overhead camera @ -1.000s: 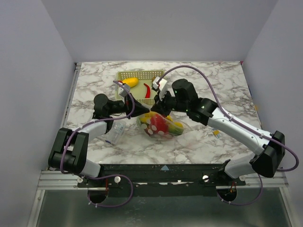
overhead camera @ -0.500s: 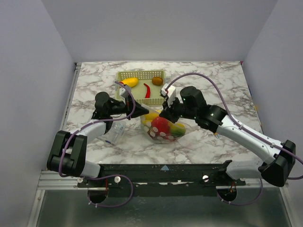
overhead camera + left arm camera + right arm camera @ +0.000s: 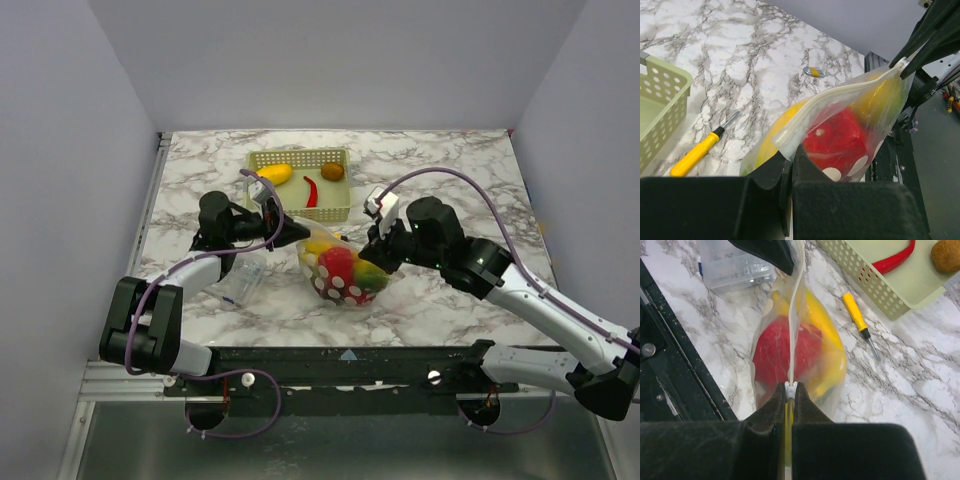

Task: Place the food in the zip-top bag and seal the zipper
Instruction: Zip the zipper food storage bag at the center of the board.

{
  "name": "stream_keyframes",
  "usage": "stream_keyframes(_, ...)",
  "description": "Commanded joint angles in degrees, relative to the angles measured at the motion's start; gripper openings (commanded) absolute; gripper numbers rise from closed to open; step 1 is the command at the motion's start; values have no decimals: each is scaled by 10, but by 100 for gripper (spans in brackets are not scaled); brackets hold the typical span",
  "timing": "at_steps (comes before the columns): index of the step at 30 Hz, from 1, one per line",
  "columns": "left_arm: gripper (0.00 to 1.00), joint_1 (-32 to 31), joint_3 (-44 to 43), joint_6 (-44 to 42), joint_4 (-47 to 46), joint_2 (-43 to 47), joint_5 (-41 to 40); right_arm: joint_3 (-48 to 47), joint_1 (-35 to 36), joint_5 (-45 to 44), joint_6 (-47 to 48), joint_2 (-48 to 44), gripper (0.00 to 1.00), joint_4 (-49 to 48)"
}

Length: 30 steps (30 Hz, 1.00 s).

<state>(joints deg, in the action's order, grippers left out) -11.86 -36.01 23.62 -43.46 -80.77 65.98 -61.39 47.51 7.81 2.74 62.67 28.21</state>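
The zip-top bag (image 3: 340, 272) stands on the marble table, stretched between my two grippers, with red and yellow food (image 3: 338, 264) inside. My left gripper (image 3: 288, 229) is shut on the bag's left top corner, as the left wrist view (image 3: 791, 152) shows. My right gripper (image 3: 373, 252) is shut on the white slider short of the right end of the zipper (image 3: 794, 315), seen closely in the right wrist view (image 3: 791, 386). The zipper strip (image 3: 840, 97) runs taut between them and looks closed along its visible length.
A yellow-green mesh basket (image 3: 300, 156) behind the bag holds a yellow fruit (image 3: 275, 173), a red chili (image 3: 311, 190) and a brown round fruit (image 3: 332, 171). A yellow-handled screwdriver (image 3: 856, 312) lies between basket and bag. A clear plastic box (image 3: 243, 283) lies left of the bag.
My right gripper has slid rightward along the zipper, from close to the left gripper towards the bag's right end. The left gripper kept its hold and barely moved.
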Motion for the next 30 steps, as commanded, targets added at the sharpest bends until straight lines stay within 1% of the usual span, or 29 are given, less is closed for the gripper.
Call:
stream_keyframes(1,0,23,-15,-30,23,7,-45,6,-3,-31,-14,-43,0,53)
stream_keyframes(7,0,27,-27,-53,69,3,-55,6,-3,-43,-18,-72,0,86)
stream_keyframes(14,0,31,-31,-58,81,3,-58,19,-3,-50,-19,-108,0,101)
stream_keyframes(26,0,34,-34,-62,88,3,-60,18,-4,-69,-19,-144,0,124)
stream_keyframes(29,0,34,-35,-57,87,2,-57,19,-3,-67,-24,-141,0,122)
stream_keyframes(30,0,33,-35,-54,86,2,-57,19,-3,-64,-26,-137,2,121)
